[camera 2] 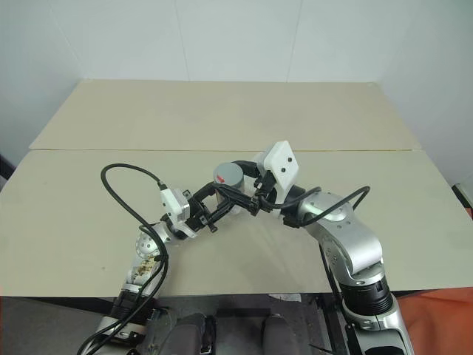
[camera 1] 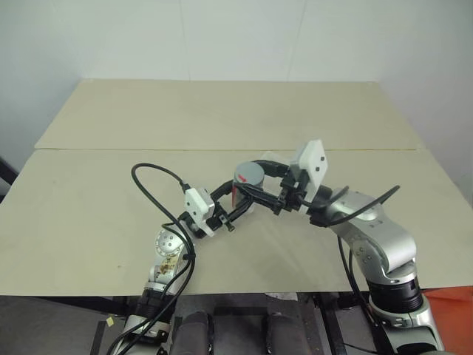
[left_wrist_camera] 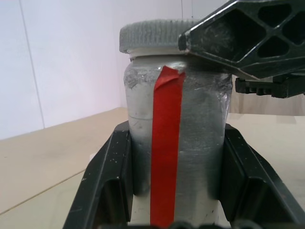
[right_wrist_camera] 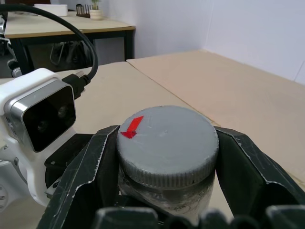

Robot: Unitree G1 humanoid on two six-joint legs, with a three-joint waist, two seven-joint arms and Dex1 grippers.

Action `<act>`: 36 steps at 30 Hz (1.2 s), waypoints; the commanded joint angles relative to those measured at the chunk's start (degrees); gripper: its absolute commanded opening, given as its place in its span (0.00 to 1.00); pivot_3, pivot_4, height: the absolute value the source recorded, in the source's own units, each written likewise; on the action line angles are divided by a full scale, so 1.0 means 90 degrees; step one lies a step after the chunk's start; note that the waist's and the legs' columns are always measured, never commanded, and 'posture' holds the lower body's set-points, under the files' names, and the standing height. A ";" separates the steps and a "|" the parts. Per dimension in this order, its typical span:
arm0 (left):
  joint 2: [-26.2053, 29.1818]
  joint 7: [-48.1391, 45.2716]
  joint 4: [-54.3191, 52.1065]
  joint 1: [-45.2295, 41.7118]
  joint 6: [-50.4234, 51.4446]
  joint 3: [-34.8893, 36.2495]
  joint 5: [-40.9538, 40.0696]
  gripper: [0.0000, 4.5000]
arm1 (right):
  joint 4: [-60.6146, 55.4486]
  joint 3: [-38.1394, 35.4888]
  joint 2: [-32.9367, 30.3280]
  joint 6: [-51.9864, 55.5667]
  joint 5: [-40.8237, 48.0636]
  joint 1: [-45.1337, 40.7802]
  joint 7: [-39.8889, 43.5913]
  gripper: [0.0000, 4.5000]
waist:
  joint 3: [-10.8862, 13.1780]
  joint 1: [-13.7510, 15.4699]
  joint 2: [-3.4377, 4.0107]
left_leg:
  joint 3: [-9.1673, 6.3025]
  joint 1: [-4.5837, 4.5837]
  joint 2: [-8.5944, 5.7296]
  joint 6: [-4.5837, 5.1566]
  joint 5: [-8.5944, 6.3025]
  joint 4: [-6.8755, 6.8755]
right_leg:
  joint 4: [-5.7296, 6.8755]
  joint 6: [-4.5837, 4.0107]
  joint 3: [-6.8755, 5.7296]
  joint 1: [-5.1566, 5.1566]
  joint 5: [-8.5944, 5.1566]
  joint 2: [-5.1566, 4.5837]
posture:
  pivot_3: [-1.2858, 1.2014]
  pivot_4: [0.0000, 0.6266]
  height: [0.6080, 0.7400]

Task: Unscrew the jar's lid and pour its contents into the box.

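The jar (left_wrist_camera: pixel 176 143) is held clear of the table (camera 1: pixel 89 192), above its near half and in front of the robot, between the two arms. The left gripper (camera 1: pixel 235 211) is closed on the jar's body: in the left wrist view its two black fingers (left_wrist_camera: pixel 107 186) press against opposite sides of the grey wall, with the red stripe (left_wrist_camera: pixel 166 148) facing the wrist camera. This low grip leaves the whole lid (right_wrist_camera: pixel 167 143) exposed and, by judgement, serves to stop the body from turning. The right gripper (right_wrist_camera: pixel 164 157) is closed on the lid from the opposite side, one finger against each side of the ribbed rim, as the right wrist view shows; a small red mark (right_wrist_camera: pixel 132 128) lies on the lid's flat top. Both arms approach from opposing directions, so the two grips do not obstruct each other. The lid sits flush on the jar's neck with a thin white band beneath it, so it appears still screwed on; the step in hand is judged to be the unscrewing turn. Holding the jar roughly upright keeps whatever is inside from spilling once the lid comes free. A slip of the left fingers on the smooth wall would let the body rotate with the lid.
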 commanded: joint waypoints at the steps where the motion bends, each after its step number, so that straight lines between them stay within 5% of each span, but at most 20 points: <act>1: -0.0038 -0.0016 -0.0029 0.0065 -0.0220 -0.0113 0.0086 0.43 | -0.0246 -0.0319 0.0047 0.0049 0.0256 -0.0165 -0.0159 0.64 | 0.0000 -0.0002 0.0000 | 0.0000 0.0000 0.0000 0.0000 0.0000 0.0000 | 0.0000 0.0000 0.0000 0.0000 0.0000 0.0000 | 0.52 0.24 1.00; 12: 0.0165 -0.0360 -0.0155 0.0072 0.0149 -0.0251 -0.0214 0.43 | -0.0071 -0.0017 -0.0113 -0.1597 -0.0657 0.0097 0.0327 0.64 | 0.0000 -0.0002 0.0000 | 0.0001 0.0000 -0.0001 0.0000 0.0000 0.0000 | -0.0001 0.0000 0.0000 -0.0001 0.0000 0.0002 | 0.52 0.24 1.00; 29: 0.0239 -0.0381 -0.0053 0.0163 -0.0064 -0.0314 -0.0057 0.43 | -0.0082 -0.0457 0.0097 0.0143 0.0774 -0.0277 0.0028 0.64 | 0.0000 -0.0005 0.0000 | 0.0000 0.0001 0.0002 0.0000 0.0000 0.0000 | 0.0002 0.0000 0.0000 -0.0001 0.0000 0.0001 | 0.52 0.24 1.00; 36: 0.0236 -0.0457 -0.0065 0.0097 0.0003 -0.0336 -0.0147 0.43 | -0.0227 -0.0161 -0.0006 -0.0851 0.0196 -0.0022 0.0307 0.64 | 0.0000 0.0001 0.0000 | 0.0000 -0.0001 0.0001 0.0000 0.0000 0.0000 | -0.0001 0.0000 -0.0001 -0.0001 0.0000 0.0001 | 0.52 0.24 1.00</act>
